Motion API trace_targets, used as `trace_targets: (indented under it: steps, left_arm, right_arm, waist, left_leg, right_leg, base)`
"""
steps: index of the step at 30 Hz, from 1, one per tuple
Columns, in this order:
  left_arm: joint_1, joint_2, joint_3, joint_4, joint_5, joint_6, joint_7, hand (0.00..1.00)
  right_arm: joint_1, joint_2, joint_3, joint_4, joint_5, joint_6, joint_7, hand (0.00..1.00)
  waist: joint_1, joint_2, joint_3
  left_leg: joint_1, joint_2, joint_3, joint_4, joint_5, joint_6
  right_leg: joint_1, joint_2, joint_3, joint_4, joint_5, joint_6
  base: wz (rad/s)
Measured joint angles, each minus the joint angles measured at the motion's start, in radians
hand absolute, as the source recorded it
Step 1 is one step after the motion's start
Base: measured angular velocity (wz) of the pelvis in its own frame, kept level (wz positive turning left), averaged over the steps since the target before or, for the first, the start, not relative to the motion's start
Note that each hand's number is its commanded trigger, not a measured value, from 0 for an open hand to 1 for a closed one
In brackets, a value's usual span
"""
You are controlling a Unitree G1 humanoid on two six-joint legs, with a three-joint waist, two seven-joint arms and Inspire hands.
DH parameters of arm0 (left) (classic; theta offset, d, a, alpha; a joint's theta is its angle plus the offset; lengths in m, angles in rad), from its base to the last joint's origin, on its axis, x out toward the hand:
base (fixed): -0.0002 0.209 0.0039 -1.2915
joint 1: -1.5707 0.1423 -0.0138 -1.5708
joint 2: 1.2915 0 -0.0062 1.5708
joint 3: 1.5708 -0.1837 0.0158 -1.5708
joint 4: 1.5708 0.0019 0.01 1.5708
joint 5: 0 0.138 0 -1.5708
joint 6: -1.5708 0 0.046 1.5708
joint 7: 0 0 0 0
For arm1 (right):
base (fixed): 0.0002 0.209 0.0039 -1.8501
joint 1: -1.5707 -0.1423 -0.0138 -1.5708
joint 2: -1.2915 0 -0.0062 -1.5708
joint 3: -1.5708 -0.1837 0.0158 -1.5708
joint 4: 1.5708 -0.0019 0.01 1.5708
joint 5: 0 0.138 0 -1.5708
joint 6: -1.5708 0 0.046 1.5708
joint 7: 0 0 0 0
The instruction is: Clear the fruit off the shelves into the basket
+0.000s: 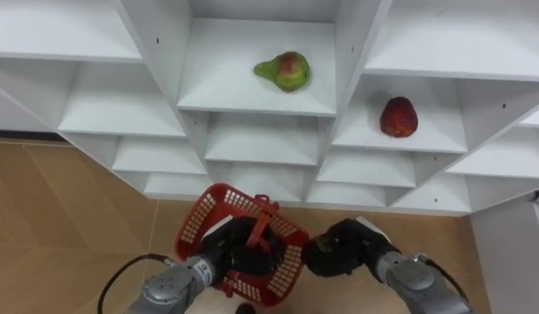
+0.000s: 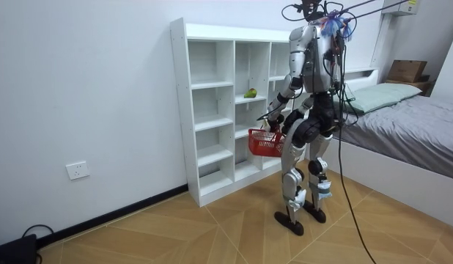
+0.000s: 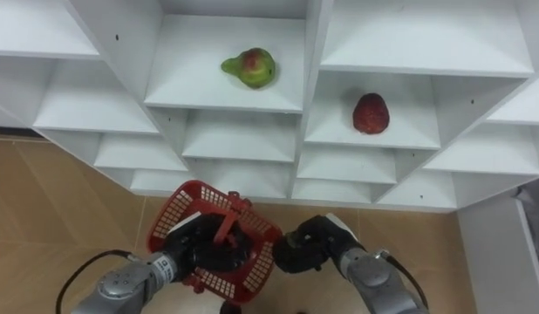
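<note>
Status: we're standing at the white closet (image 1: 156, 48), facing it, one fruit picked and still in the right hand.

- Pear (image 1: 284, 71): sits on a shelf in the middle column, far from both hands, untouched.
- Strawberry (image 1: 399, 117): on a shelf one column to the right, also untouched, well apart from the pear.
- Red basket (image 1: 193, 228): held low and near us, in front of the bottom shelves. We see no fruit in it, though the hand and handle cover part of the inside.
- Left hand (image 1: 228, 249): fingers curled round the basket's handle (image 1: 261, 228), carrying it.
- Right hand (image 1: 339, 251): just right of the basket, fingers closed round something small and greenish, partly visible between them.

Our read: task is under way. The basket is in place, but both fruits on the shelves are left to pick. The right hand is holding a fruit, so it likely has to move over the basket next, then drop it in. The strawberry is on its side of the closet, so that looks like the easier next pick.
</note>
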State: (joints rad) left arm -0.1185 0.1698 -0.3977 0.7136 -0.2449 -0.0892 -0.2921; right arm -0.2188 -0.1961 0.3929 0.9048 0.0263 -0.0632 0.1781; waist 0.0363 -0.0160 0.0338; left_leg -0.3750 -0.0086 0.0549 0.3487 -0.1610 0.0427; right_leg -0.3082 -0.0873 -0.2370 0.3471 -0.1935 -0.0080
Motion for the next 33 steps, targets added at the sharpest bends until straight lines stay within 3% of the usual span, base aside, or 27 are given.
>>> trace_targets:
  steps: [20,33]
  left_arm:
    - [0.000,0.004,-0.040,-0.007,-0.027,0.000,-0.054,1.00]
    - [0.001,0.009,-0.051,0.014,0.062,-0.001,-0.039,1.00]
  right_arm:
    - [-0.001,0.002,0.015,0.009,-0.034,0.000,0.023,1.00]
    - [-0.019,0.009,0.025,0.019,-0.017,0.001,0.055,1.00]
  waist:
    - [0.002,0.003,-0.0018]
    - [0.000,0.001,-0.0010]
  left_leg:
    - [0.001,0.002,0.000,0.011,0.000,0.000]
    - [0.015,0.003,0.014,0.004,0.000,0.000]
  right_leg:
    - [0.009,0.008,-0.003,0.004,0.000,0.000]
    - [0.008,0.003,0.011,0.015,0.000,-0.001]
  base:
    - [0.00]
    - [-0.02]
